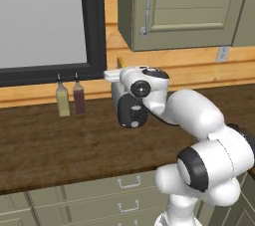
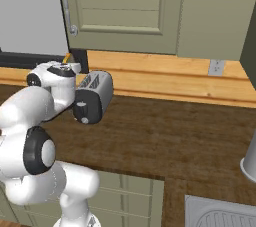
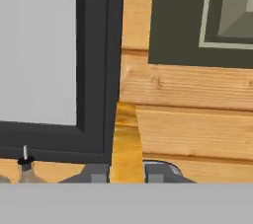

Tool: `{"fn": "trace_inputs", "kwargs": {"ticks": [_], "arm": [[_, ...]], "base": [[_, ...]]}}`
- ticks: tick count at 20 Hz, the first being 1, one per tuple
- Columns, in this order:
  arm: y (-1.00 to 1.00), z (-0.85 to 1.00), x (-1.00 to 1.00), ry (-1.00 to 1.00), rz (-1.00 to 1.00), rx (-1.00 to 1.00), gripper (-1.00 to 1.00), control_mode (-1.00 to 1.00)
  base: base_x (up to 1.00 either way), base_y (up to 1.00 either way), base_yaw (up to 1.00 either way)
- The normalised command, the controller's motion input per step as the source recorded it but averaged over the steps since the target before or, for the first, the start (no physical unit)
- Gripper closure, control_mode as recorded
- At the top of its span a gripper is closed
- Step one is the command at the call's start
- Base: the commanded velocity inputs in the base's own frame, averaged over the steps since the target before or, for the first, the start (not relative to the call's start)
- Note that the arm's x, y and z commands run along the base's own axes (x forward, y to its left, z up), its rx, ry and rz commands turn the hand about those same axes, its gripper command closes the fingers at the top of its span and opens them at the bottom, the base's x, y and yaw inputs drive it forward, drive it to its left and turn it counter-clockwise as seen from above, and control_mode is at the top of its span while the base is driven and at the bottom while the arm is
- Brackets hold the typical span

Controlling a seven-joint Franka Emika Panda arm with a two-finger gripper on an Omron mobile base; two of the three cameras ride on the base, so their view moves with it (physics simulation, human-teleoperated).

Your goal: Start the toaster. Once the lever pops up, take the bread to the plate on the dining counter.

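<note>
My gripper [image 3: 127, 176] is shut on the bread [image 3: 126, 144], a golden-tan slice seen edge-on and standing upright between the two fingertips. From the left base view the bread [image 1: 120, 62] pokes up above the hand, just over the toaster [image 1: 130, 109], whose black end panel faces me. From the right base view the silver toaster [image 2: 96, 93] stands on the dark wood worktop, with the bread [image 2: 66, 58] lifted above its left end by my gripper [image 2: 69, 63]. The plate and the dining counter are out of view.
Two bottles [image 1: 62, 99] [image 1: 78, 98] stand by the wall under the dark-framed window [image 1: 94, 26]. An olive wall cabinet [image 1: 184, 11] hangs overhead. A sink [image 2: 220, 213] and a grey vessel [image 2: 249, 163] lie at the right. Drawers [image 1: 99, 195] front the worktop.
</note>
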Motion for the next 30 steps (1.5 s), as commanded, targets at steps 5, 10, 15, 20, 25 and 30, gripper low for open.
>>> {"fn": "trace_inputs", "kwargs": {"ticks": [5,10,15,20,25,30], "arm": [[0.06,1.00,-1.00,0.08,0.01,0.24,1.00,-1.00],[0.08,1.00,-1.00,0.27,0.06,0.15,1.00,-1.00],[0.05,1.00,-1.00,0.26,0.10,0.06,1.00,-1.00],[0.03,1.00,-1.00,0.31,0.09,0.02,1.00,-1.00],[0.02,1.00,-1.00,0.15,0.08,0.01,1.00,-1.00],[-0.03,0.49,-1.00,0.07,0.01,-0.06,1.00,-1.00]], "base": [[0.00,0.00,0.00],[0.00,0.00,0.00],[0.00,0.00,0.00],[0.00,0.00,0.00],[0.00,0.00,0.00],[0.00,0.00,0.00]]}}
